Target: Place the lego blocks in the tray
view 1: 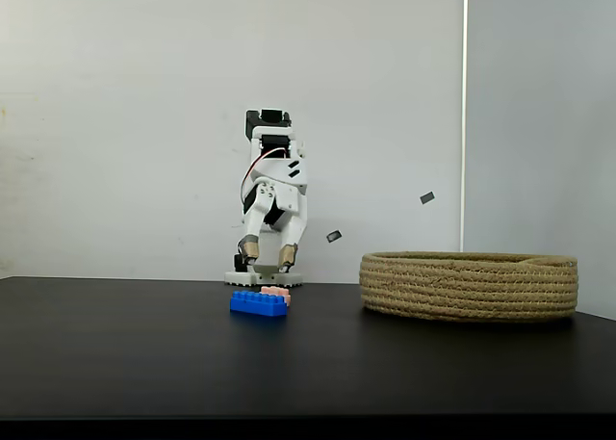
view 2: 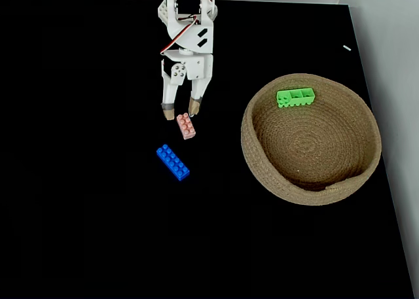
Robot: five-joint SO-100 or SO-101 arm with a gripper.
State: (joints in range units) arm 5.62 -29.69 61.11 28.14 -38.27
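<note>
A blue lego block (view 2: pixel 173 162) lies on the black table, also seen low at the table's middle (view 1: pixel 258 303). A smaller pale pink block (view 2: pixel 186 126) lies just beyond it, peeking out behind the blue one (view 1: pixel 277 292). A green block (view 2: pixel 295 97) rests inside the tray (view 2: pixel 262 168), a round rope basket standing at the right (view 1: pixel 470 286). My white gripper (view 2: pixel 181 109) hangs open just behind the pink block and a little above the table (view 1: pixel 267 258), with nothing between its tan-tipped fingers.
The black table (view 1: pixel 115 353) stretches wide to the left and front. A white wall stands behind the arm's base (view 1: pixel 263 278). The table's right edge runs close past the tray (view 2: pixel 386 181).
</note>
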